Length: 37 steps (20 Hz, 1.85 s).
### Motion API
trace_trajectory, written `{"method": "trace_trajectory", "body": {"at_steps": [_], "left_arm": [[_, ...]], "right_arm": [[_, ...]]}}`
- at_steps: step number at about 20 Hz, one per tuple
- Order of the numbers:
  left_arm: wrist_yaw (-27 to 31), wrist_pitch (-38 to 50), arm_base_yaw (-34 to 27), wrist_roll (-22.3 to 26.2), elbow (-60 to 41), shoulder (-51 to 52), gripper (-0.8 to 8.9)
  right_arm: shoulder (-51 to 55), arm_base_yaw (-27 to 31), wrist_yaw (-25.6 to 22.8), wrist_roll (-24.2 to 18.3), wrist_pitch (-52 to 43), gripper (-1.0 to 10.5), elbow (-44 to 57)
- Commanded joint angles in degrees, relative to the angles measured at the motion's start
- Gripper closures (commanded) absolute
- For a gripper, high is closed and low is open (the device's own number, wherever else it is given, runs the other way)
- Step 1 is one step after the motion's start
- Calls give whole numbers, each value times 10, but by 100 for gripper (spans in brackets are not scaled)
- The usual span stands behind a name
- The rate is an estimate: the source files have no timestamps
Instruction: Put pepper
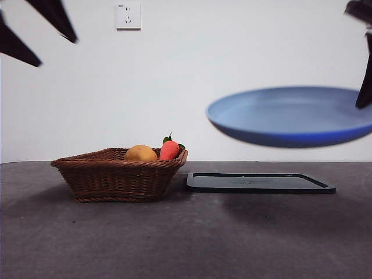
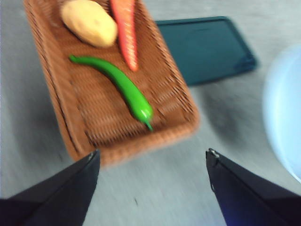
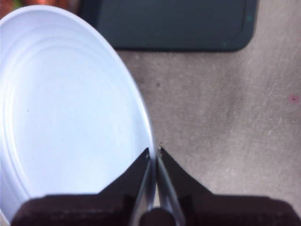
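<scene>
The pepper, glossy green and long, lies in the wicker basket beside a yellow-orange fruit and a red-orange carrot-like vegetable. In the front view the basket hides the pepper. My left gripper hovers open above the basket's near edge, nothing between its jaws; in the front view it shows at the top left. My right gripper is shut on the rim of the blue plate, holding it in the air above the black tray. The plate is tilted slightly.
The black tray lies flat on the grey table just right of the basket. A white wall socket is on the back wall. In the front view the fruit and the red-orange vegetable stick up over the basket rim.
</scene>
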<state>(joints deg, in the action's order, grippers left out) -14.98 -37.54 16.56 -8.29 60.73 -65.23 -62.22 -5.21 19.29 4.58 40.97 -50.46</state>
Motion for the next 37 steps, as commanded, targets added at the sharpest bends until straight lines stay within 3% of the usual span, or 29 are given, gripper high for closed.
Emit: {"method": "trace_trajectory", "body": {"at_steps": [1,9,14,28,33,37], "left_arm": [[46,6,34,-10,67,-92,423],[126,-37,89,-24,258,-365,422],[135,-23,97,-43,276,-445,424],[179,6,112,-68,276,-509,429],[177,0,112,-72,276,-510,530],[162,-4,113,-83,276,-523,531]], "right_arm": [[22,0,-2,17,6,941,-7],[82,0,-2,30,31,941,-7],[95,0,-1,29,31,941,-7],[95,0,1,18,32,941,-7],[95,0,1,14,32,941,-7],[95,0,1,13,32,941,-7]]}}
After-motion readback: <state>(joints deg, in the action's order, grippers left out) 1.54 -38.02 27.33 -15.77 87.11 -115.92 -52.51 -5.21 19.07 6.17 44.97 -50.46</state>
